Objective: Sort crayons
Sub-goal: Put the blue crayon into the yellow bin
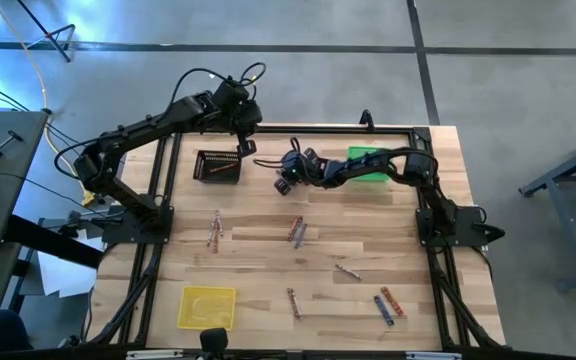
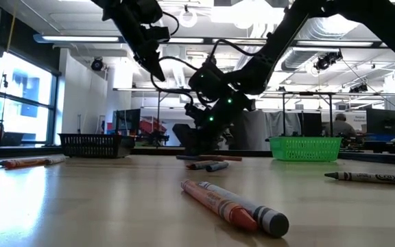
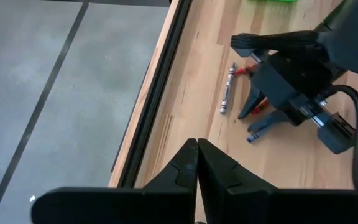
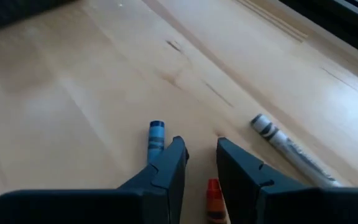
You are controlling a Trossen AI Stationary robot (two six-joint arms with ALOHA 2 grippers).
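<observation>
- The right gripper (image 4: pixel 199 163) was low at the desk's far edge, between the black tray (image 1: pixel 218 165) and the green tray (image 1: pixel 370 163). Its fingers (image 4: pixel 166 171) were parted around an orange crayon (image 4: pixel 213 198); I could not tell if they gripped it.
- A blue crayon (image 4: pixel 156 138) lay just beside one finger and a grey crayon (image 4: pixel 294 151) near the other. Closing off-centre would likely knock either one, or pinch two together.
- The grey one lay near the desk's far edge (image 3: pixel 166 93); a nudge could roll it towards the black rail there.
- The left gripper (image 3: pixel 196 163), clenched and empty, hung over the far edge by the black tray, close to the right arm; a careless lift might clip it.
- More crayons (image 1: pixel 296 232) lay scattered mid-desk and toward the near edge, unsorted.
</observation>
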